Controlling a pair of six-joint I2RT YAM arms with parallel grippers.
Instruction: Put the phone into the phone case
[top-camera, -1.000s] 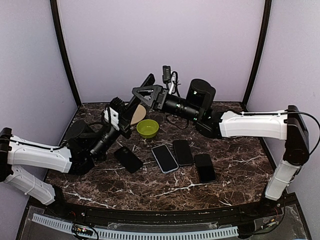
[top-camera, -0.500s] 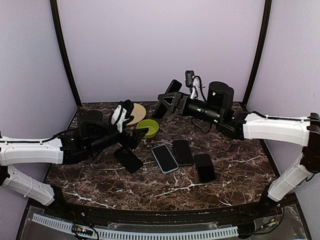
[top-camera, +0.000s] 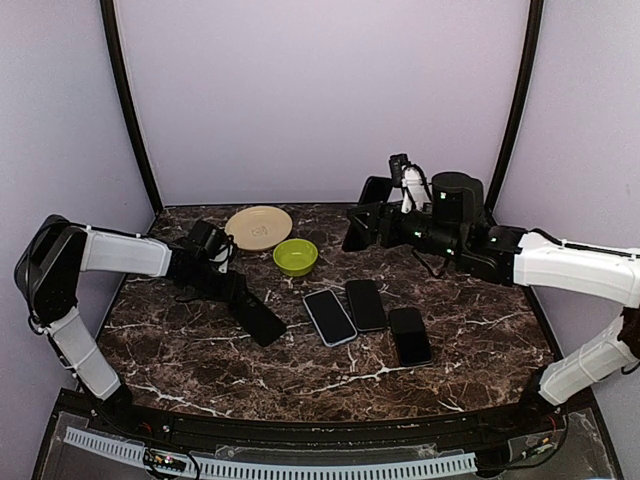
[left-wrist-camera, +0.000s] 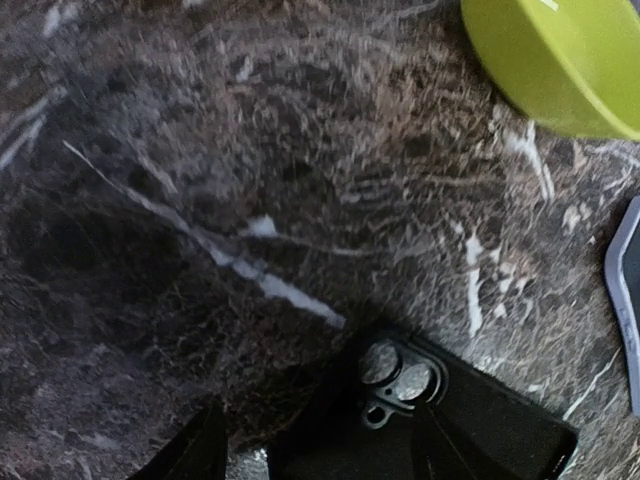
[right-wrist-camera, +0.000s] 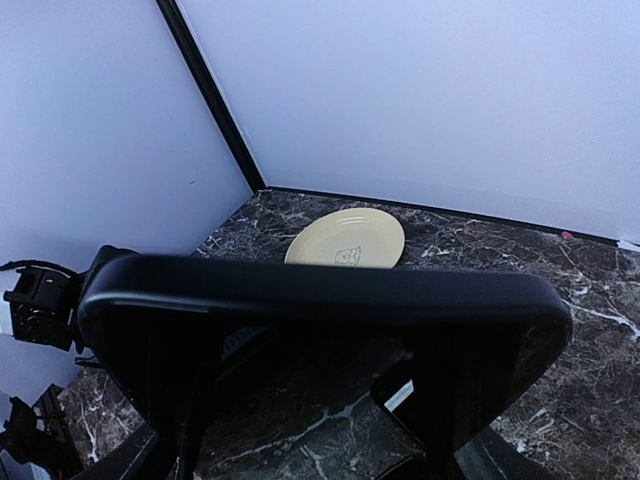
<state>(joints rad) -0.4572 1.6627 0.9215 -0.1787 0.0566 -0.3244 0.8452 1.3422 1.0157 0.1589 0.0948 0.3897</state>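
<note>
left fingers (left-wrist-camera: 205, 455) open, holding nothing, hovering at the camera end of the black phone (left-wrist-camera: 500, 430) case beside the lavender phone case (top-camera: 329, 316) on the table (top-camera: 200, 350); right fingers (right-wrist-camera: 480, 400) clamp a black phone (right-wrist-camera: 320, 290) aloft, so I'd square the left on its long edges before closing.

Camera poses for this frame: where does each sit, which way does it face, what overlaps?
Top external: above and behind the bases, looking down and forward over the table; left arm and right arm show.
Left wrist: on the left hand, facing down at a black phone case; fingertips show.
Right wrist: on the right hand, facing the far left corner past its held phone; fingers show.
Shared: yellow plate in top and right wrist.
</note>
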